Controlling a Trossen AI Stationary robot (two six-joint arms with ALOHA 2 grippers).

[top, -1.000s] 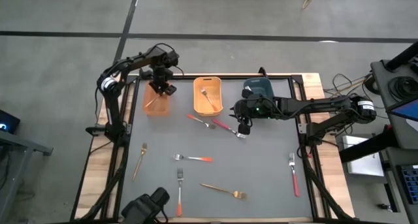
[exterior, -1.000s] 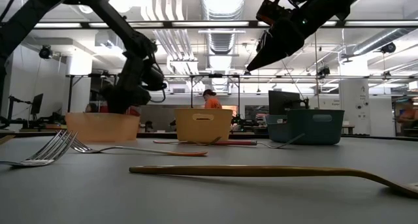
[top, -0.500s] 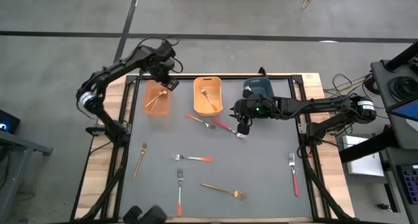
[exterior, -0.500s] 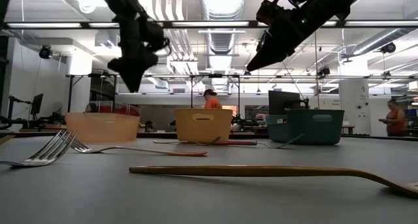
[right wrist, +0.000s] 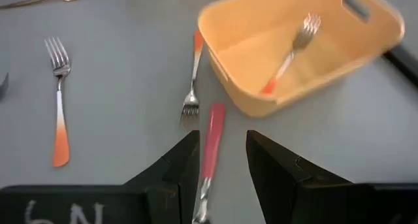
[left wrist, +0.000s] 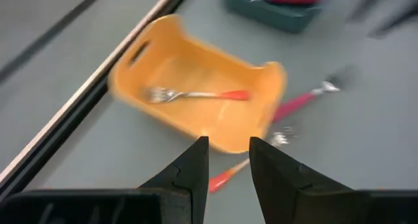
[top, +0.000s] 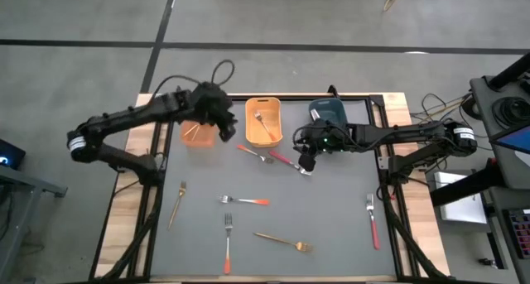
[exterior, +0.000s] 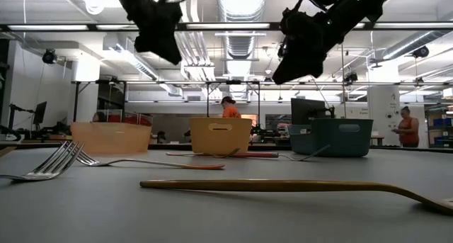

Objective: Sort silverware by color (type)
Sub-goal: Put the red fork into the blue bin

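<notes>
Directly below right gripper: red-handled fork, lengthwise

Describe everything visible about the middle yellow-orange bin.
The yellow-orange bin is a small rectangular tub, plastic by its look, with rounded corners and a slot handle in an end wall. It sits upright on the grey table at the far edge, between a paler orange bin and a dark teal bin. Inside lies one orange-handled fork.
</notes>
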